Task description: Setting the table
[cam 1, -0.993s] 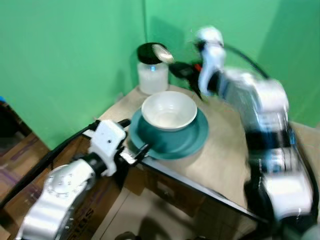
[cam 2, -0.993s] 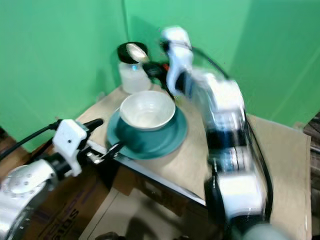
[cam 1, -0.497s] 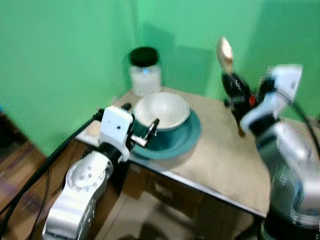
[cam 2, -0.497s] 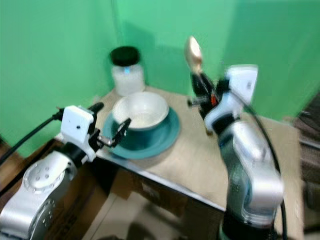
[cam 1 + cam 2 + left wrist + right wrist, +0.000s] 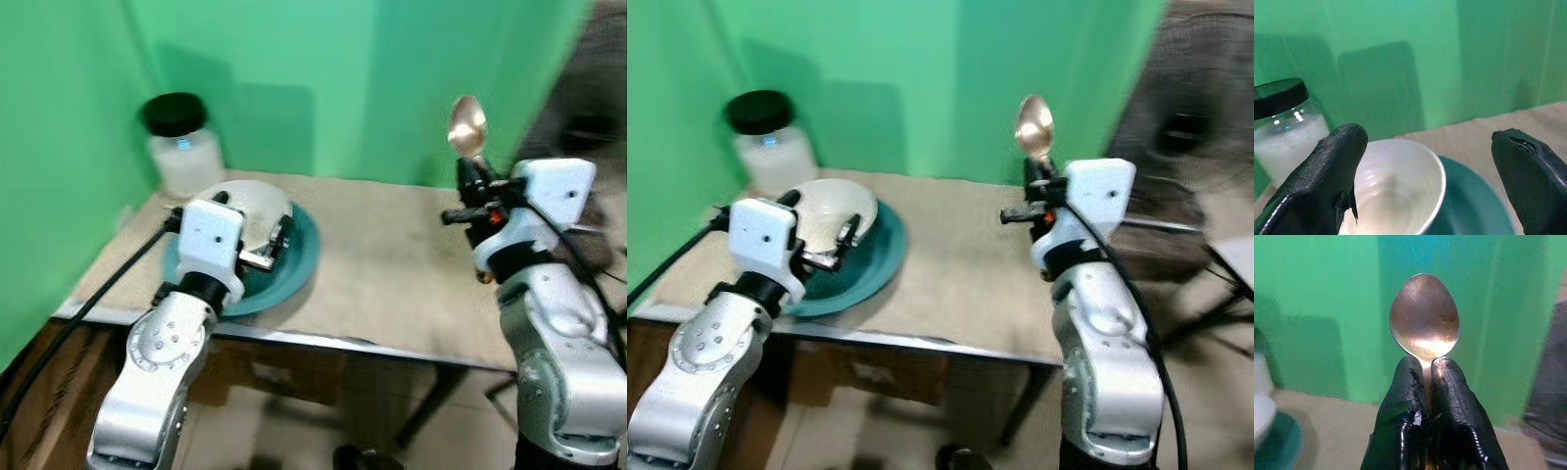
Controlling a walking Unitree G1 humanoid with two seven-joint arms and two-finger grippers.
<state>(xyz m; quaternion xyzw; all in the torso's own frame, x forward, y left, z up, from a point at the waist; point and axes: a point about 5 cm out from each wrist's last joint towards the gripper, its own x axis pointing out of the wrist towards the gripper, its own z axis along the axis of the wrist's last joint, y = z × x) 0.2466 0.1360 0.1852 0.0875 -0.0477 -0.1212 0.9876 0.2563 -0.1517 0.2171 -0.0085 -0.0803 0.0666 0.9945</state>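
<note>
A white bowl [image 5: 247,199] sits on a teal plate [image 5: 297,257] at the left of the beige table [image 5: 392,284]. My left gripper [image 5: 251,217] hovers at the bowl's near side, open, with its fingers [image 5: 1334,161] on either side of the bowl [image 5: 1396,181] and nothing held. Over the table's right side my right gripper [image 5: 473,176] is shut on the handle of a metal spoon [image 5: 467,124]. It holds the spoon upright, bowl end up. In the right wrist view the spoon [image 5: 1424,316] rises from between the closed fingers [image 5: 1447,382].
A glass jar [image 5: 182,143] with a black lid and white contents stands at the table's back left corner. Green walls [image 5: 294,59] close in behind and to the left. A dark fan-like object [image 5: 1183,127] and a chair stand off to the right, beyond the table's edge.
The camera has swung to the right. My right gripper carried the spoon from beside the jar to the table's right side. My left gripper rose a little beside the bowl.
</note>
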